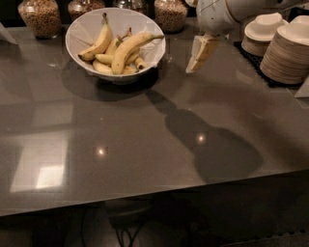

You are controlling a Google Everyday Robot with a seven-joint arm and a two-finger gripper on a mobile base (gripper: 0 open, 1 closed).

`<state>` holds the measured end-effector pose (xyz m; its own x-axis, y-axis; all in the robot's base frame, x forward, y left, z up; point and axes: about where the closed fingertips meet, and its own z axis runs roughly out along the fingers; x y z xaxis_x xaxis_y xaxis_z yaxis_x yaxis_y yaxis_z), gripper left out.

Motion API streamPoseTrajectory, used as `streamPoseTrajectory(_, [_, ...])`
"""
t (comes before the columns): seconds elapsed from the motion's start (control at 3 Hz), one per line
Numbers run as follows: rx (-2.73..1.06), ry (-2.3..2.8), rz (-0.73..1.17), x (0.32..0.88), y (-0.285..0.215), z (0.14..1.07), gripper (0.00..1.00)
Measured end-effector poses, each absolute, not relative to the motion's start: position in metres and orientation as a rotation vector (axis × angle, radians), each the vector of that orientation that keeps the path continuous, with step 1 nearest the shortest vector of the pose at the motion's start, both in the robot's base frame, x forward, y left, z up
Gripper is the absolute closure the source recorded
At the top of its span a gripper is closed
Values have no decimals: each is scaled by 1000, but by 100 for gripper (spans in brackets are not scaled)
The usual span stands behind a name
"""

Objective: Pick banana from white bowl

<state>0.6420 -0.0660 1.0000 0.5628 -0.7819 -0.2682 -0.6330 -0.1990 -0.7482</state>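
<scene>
My gripper point(193, 65) is hanging above the table point(145, 154) near the far edge, right of the white bowl point(83, 26) and clear of it, tilting down and to the left. It is carrying nothing; wide or narrow, I cannot tell. My arm point(217, 14) is coming in from the far right corner.

The banana point(129, 48) is lying in the white bowl on top of the pile, its stem pointing to the bowl's right rim. A slimmer banana point(99, 43) is leaning on the bowl's left wall, and smaller ones point(108, 67) are sitting underneath. The bowl is sitting toward the far left part of the table.

Glass jars point(41, 17) are lining the far edge behind the bowl. Stacked plates point(282, 62) and small bowls point(263, 29) are sitting at the far right corner on a dark mat point(251, 59). My arm's shadow point(212, 144) is falling across the table's middle.
</scene>
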Motion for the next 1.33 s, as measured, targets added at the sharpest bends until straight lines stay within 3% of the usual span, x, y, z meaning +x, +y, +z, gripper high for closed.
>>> streamPoseTrajectory(0.67, [-2138,796,-256,702,-12,985,0])
streamPoseTrajectory(1.33, [-2202,649,-277,720,10,982,0])
